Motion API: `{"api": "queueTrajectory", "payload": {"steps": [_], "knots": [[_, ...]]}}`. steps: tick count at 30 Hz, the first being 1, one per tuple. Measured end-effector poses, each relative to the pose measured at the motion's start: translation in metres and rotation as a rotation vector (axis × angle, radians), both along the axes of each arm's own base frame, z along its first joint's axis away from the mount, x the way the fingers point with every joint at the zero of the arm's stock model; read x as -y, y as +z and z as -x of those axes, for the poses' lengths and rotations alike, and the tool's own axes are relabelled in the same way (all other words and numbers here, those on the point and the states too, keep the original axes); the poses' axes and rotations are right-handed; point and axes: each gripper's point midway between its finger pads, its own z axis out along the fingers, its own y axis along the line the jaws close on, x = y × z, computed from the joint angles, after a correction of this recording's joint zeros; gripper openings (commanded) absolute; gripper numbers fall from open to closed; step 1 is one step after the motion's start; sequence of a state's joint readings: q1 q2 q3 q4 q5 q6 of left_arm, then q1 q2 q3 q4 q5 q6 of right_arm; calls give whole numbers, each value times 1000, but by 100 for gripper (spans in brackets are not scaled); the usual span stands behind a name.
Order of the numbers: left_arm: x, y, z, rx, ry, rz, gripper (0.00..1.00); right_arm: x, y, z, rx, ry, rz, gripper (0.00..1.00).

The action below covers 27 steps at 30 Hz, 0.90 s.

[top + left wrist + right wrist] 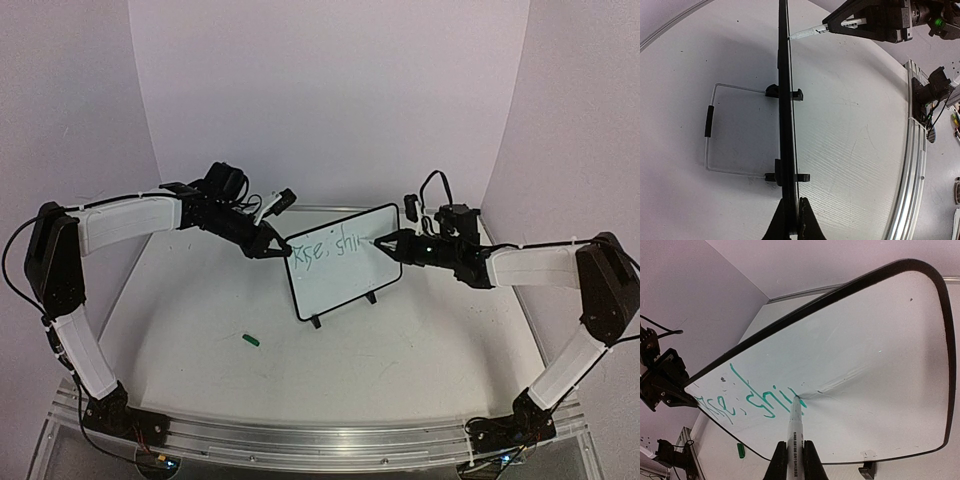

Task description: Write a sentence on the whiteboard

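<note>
The whiteboard [340, 262] stands upright on its two black feet mid-table, face toward the arms. Green handwriting [328, 247] runs along its upper part; in the right wrist view the sentence [747, 397] reads roughly "Rise, shin". My left gripper [278, 248] is shut on the board's left edge; in the left wrist view the board [785, 100] is edge-on between my fingers [791, 220]. My right gripper [400, 243] is shut on a white marker [795, 440], whose tip touches the board [880, 365] at the end of the writing. The marker's tip also shows in the left wrist view [805, 33].
A green marker cap [250, 340] lies on the table left of the board and shows in the right wrist view [740, 450]. A wire stand [710, 127] props the board from behind. White walls close in on three sides. A metal rail [320, 435] runs along the near edge.
</note>
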<state>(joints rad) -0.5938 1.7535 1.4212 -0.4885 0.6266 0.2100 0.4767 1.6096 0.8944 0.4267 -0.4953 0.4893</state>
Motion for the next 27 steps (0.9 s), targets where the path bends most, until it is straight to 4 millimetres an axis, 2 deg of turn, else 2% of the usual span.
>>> {"api": "queueTrajectory", "payload": {"steps": [9, 18, 27], "knots": [[0, 0, 0, 0, 0, 0, 0, 1, 1, -1, 3, -8, -1, 0], [0, 0, 0, 1, -1, 0, 0, 4, 13, -5, 39, -34, -13, 0], [0, 0, 0, 0, 0, -1, 0, 6, 13, -8, 42, -55, -11, 0]]}}
